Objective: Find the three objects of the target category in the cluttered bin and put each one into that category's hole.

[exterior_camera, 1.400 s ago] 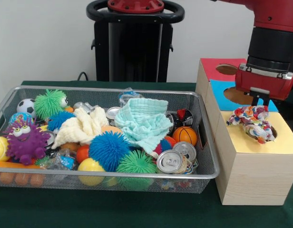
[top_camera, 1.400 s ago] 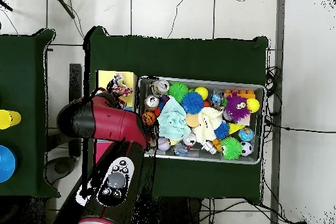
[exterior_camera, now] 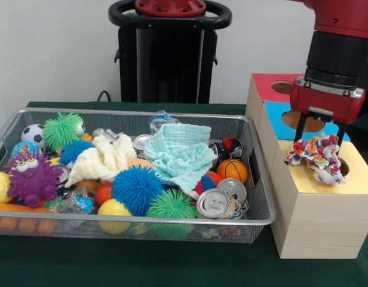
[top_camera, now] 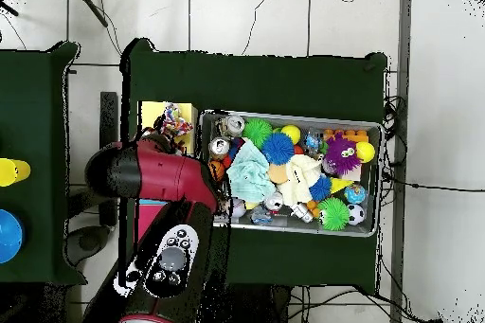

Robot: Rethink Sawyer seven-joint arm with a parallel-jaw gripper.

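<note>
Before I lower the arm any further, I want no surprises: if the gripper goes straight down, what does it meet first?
The gripper points down, open, at the fabric bundle lying over the hole of the yellow-topped box. It would likely press the bundle first, though depth is unclear.

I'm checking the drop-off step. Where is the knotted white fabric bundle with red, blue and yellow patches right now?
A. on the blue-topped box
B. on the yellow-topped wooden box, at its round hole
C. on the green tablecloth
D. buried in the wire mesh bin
B: the knotted fabric bundle sits on the yellow-topped wooden box, partly over its round hole, with the open gripper around it.
</note>
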